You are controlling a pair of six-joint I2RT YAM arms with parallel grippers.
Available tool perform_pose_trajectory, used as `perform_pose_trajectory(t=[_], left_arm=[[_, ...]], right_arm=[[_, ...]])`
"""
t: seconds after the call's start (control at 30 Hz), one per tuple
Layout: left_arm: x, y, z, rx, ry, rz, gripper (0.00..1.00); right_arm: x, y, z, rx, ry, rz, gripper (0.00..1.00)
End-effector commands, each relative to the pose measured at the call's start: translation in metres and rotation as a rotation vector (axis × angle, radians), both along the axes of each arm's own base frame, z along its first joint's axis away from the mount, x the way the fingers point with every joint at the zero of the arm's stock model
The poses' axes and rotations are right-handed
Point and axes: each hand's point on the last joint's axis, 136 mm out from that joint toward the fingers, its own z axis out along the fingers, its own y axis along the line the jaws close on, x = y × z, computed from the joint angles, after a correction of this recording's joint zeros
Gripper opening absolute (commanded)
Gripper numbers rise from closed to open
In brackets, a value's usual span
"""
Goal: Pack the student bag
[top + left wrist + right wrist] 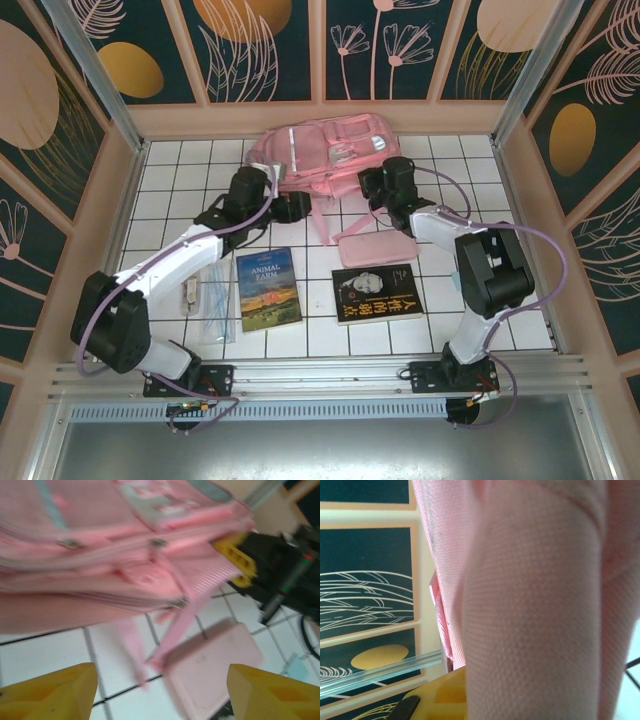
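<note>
The student bag [320, 155], a big pink backpack with silver strips, lies at the back middle of the tiled table. My right gripper [372, 186] is at its right near corner, shut on the bag's fabric. In the right wrist view pink cloth [535, 605] covers all but one yellow finger [445, 695]. My left gripper [292, 207] hovers at the bag's near edge. Its yellow fingers [50, 692] stand wide open with nothing between them, above a loose pink strap [175, 630]. The bag's zipped side [100, 555] is just ahead.
A flat pink pencil case [375, 247] lies in front of the bag, close to the right gripper. Nearer the arms lie an "Animal Farm" book [268, 290], a black book [376, 293] and a clear plastic sleeve [207, 300]. Walls enclose the table.
</note>
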Motion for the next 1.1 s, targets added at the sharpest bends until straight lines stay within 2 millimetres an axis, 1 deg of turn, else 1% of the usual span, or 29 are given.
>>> perform_pose_trajectory(t=[0.0, 0.1, 0.17, 0.27, 0.33, 0.43, 0.53, 0.67, 0.8, 0.9, 0.97, 1.07], left_arm=[[-0.009, -0.034, -0.012, -0.067, 0.01, -0.125, 0.6], [-0.005, -0.041, -0.02, -0.063, -0.007, -0.151, 0.55], [0.001, -0.043, -0.022, -0.041, -0.053, -0.158, 0.48], [0.011, -0.046, -0.03, 0.008, -0.098, -0.174, 0.39], [0.018, -0.046, -0.04, 0.04, -0.115, -0.174, 0.38], [0.026, -0.052, -0.055, 0.066, -0.115, -0.194, 0.4], [0.036, -0.05, -0.061, 0.096, -0.131, -0.168, 0.43], [0.051, -0.045, -0.058, 0.138, -0.181, -0.113, 0.46], [0.064, -0.044, -0.054, 0.151, -0.218, -0.089, 0.46], [0.068, -0.046, -0.048, 0.13, -0.245, -0.092, 0.46], [0.069, -0.049, -0.045, 0.113, -0.255, -0.109, 0.48], [0.074, -0.053, -0.046, 0.111, -0.26, -0.109, 0.52]], right_arm=[[0.02, 0.021, 0.065, 0.142, -0.167, 0.03, 0.0], [0.019, 0.023, 0.067, 0.154, -0.17, 0.036, 0.0], [0.018, 0.025, 0.069, 0.161, -0.173, 0.048, 0.0], [0.017, 0.027, 0.072, 0.171, -0.178, 0.066, 0.0], [0.016, 0.028, 0.076, 0.177, -0.182, 0.075, 0.0], [0.016, 0.029, 0.079, 0.183, -0.187, 0.089, 0.0], [0.015, 0.03, 0.081, 0.191, -0.191, 0.1, 0.0], [0.014, 0.031, 0.083, 0.205, -0.192, 0.115, 0.0], [0.013, 0.033, 0.084, 0.217, -0.194, 0.129, 0.0], [0.012, 0.033, 0.083, 0.216, -0.191, 0.134, 0.0], [0.011, 0.033, 0.08, 0.214, -0.185, 0.133, 0.0], [0.01, 0.035, 0.075, 0.224, -0.176, 0.14, 0.0]])
